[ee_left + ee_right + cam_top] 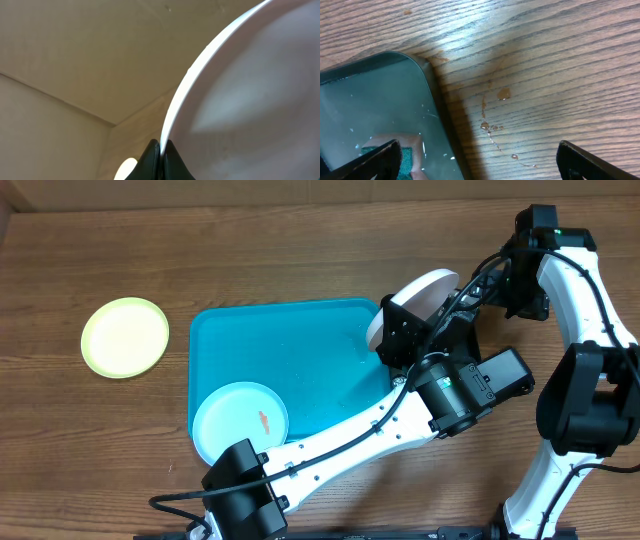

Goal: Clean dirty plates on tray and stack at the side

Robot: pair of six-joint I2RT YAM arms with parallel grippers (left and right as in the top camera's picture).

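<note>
Pinching the white plate (425,288) by its thin rim, the left hand (161,149) is holding it tilted above the tray (300,350) corner. The plate is probably light, stiff and slippery. The right hand (480,160) is hanging released.

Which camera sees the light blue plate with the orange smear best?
The overhead view: the light blue plate lies almost whole in a corner of the tray, smear showing. The left wrist view shows the white plate's rim and face; the right wrist view shows none of it.
</note>
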